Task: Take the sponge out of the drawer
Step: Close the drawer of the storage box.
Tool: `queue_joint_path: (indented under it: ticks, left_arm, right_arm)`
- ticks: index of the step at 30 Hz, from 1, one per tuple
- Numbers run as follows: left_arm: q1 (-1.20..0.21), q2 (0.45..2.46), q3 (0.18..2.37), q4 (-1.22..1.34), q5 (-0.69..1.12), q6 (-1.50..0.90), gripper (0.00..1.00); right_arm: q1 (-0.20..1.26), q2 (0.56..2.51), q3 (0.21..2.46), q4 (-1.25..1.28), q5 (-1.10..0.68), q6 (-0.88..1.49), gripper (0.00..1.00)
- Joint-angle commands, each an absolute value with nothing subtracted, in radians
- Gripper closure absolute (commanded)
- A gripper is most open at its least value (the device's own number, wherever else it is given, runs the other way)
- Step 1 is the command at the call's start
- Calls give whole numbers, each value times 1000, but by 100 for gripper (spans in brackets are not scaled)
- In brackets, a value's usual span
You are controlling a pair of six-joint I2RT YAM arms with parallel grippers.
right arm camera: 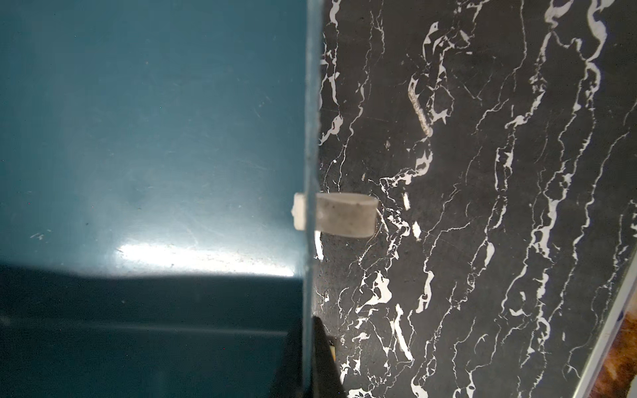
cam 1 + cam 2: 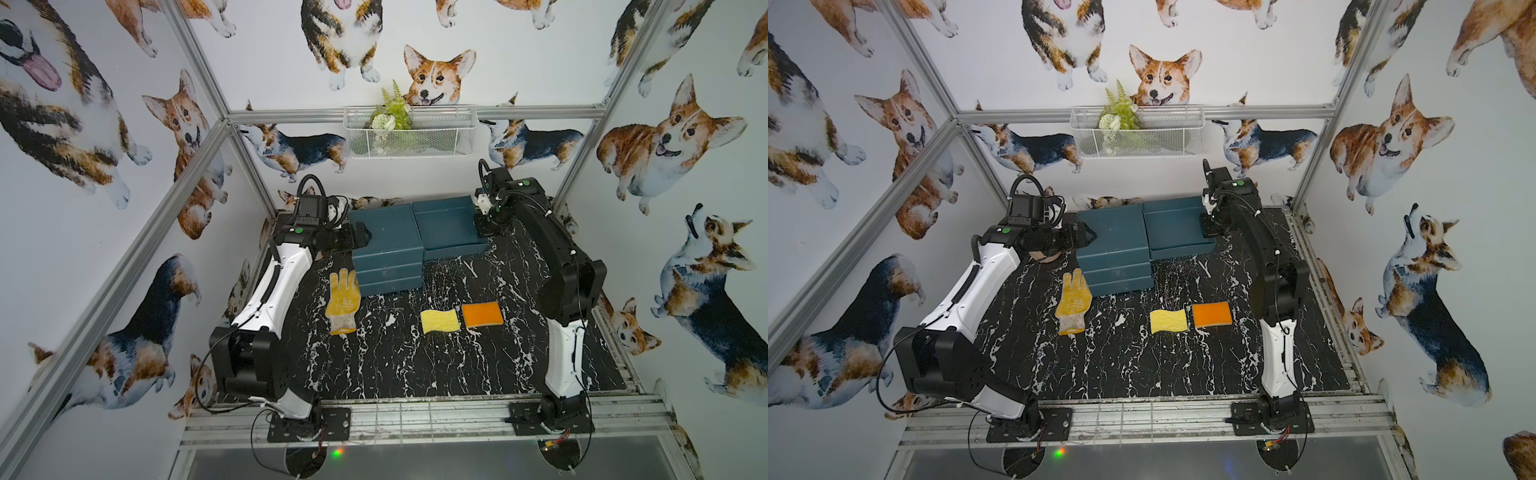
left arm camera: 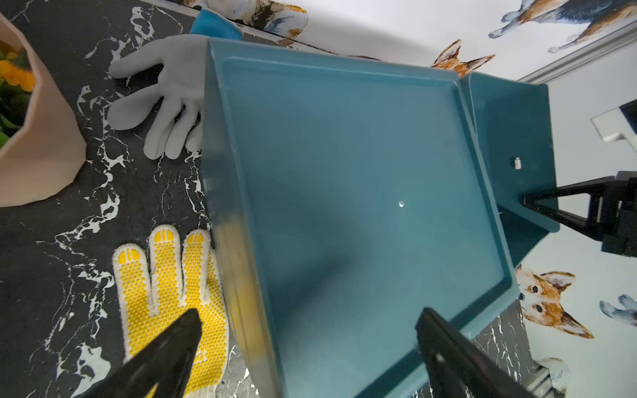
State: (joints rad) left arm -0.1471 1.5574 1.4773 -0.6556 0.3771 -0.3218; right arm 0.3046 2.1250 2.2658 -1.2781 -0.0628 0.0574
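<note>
An orange sponge (image 2: 482, 314) (image 2: 1212, 314) and a wavy yellow sponge (image 2: 439, 321) (image 2: 1168, 321) lie side by side on the marble table, in front of the open top drawer of the teal drawer unit (image 2: 444, 220). My right gripper (image 2: 482, 228) (image 1: 308, 324) is shut on the front wall of that unit's drawer (image 1: 138, 138), near its white knob (image 1: 344, 215). The drawer floor that shows is bare. My left gripper (image 2: 365, 235) (image 3: 310, 312) hangs open over the top of the teal unit (image 3: 344, 189), holding nothing.
A yellow glove (image 2: 341, 301) (image 3: 165, 286) lies left of the unit. A grey glove (image 3: 162, 103) and a peach flower pot (image 3: 34, 138) sit behind it near the back wall. A white wire basket (image 2: 409, 131) with a plant hangs on the back rail.
</note>
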Motion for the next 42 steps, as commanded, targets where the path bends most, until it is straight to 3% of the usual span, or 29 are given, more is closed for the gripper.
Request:
queue_joint_path:
  ticks: [1, 27, 42]
  left_arm:
    - [-146, 1581, 1494, -617, 431, -319, 0]
    - [-153, 1636, 1501, -546, 543, -363, 0]
    - [-192, 1652, 1517, -489, 581, -419, 1]
  right_arm:
    - [305, 2131, 2286, -1309, -139, 51, 100]
    - [347, 2136, 2253, -1304, -85, 22, 100]
    - [413, 2119, 2286, -1257, -140, 173, 100]
